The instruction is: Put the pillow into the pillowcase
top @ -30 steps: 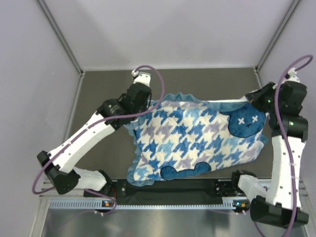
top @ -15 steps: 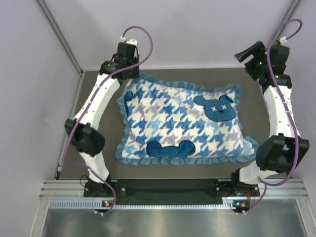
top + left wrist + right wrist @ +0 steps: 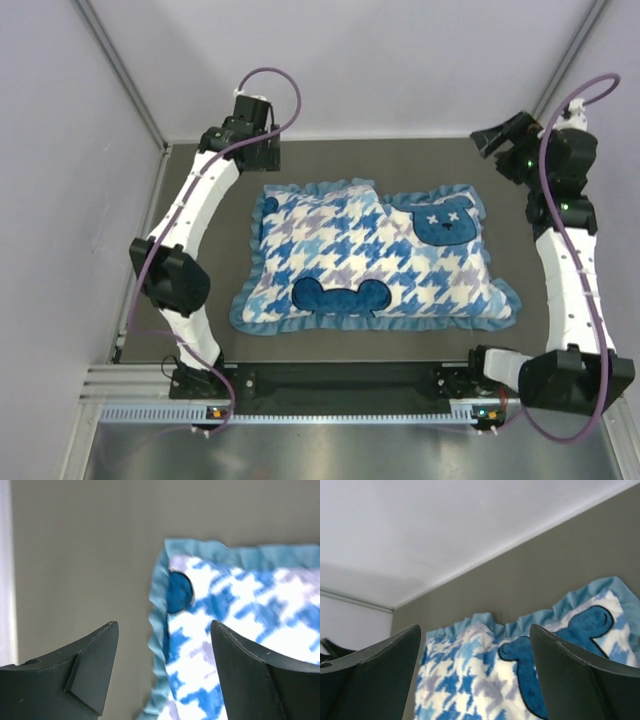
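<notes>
- Blue-and-white houndstooth fills the middle of the bench [image 3: 200, 215]: the pillowcase [image 3: 370, 265] lies flat-side-up and looks plump right across.
- I see no cream pillow anywhere, so I judge it is inside the case, which would explain the padding. I can't confirm it from here.
- The left hand [image 3: 164, 627] hangs over the far-left corner with its fingers spread wide and nothing between them. Its wrist camera looks down on the ruffle [image 3: 159, 625] at that corner.
- The right hand [image 3: 475, 627] is just as open and empty, up at the far-right corner and well clear of the fabric.
- My reading is that both hands sit high and apart at the two far corners so the case can lie on its own, with nothing pinching or dragging it.
- One bear-head patch [image 3: 445, 222] faces up near the right end, and there is a hump in the fabric along the far edge beside it.
- For edges, the ruffle runs round every side I can see. I can't tell which side holds the opening.
- For room, there is bare bench on the left, along the far strip and to the right. The near ruffle lies close to the base rail [image 3: 340, 380], and the walls [image 3: 350, 70] hem in both arms at the back.
</notes>
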Tool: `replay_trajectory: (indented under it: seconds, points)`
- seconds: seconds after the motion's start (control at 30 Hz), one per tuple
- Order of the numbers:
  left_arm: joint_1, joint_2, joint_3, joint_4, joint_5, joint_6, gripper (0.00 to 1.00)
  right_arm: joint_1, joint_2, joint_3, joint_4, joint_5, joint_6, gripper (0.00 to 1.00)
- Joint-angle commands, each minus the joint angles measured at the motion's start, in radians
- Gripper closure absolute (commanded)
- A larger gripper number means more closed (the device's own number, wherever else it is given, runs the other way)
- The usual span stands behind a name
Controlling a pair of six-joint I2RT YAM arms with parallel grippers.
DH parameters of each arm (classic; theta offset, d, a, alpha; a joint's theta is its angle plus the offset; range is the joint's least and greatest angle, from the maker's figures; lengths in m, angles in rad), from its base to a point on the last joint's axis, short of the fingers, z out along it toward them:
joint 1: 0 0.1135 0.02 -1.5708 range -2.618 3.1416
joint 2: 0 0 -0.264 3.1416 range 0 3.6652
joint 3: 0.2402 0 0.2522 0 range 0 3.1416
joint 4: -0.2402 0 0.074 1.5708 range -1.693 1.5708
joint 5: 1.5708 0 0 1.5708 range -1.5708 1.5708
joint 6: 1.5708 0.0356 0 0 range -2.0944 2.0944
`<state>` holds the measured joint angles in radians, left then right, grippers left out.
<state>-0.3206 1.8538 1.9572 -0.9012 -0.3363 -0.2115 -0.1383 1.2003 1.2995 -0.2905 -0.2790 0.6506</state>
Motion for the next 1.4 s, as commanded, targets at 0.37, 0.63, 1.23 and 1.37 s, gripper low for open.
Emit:
replay_trajectory:
  seconds: [0.37, 0.63, 1.23, 1.37]
  points:
    - [0.000, -0.375, -0.727, 0.346, 0.215, -0.310, 0.20, -0.116, 0.155, -0.433, 0.114, 0.041, -0.010, 0.08]
    - [0.011, -0.329, -0.799, 0.452, 0.171, -0.397, 0.20, -0.118, 0.450, -0.330, 0.218, 0.083, 0.109, 0.01]
    - [0.015, -0.360, -0.828, 0.440, 0.160, -0.411, 0.21, -0.144, 0.280, -0.359, 0.219, 0.514, 0.255, 0.56]
    - [0.015, -0.416, -0.813, 0.384, 0.112, -0.382, 0.21, -0.138, 0.216, -0.252, 0.071, 0.468, 0.114, 0.06]
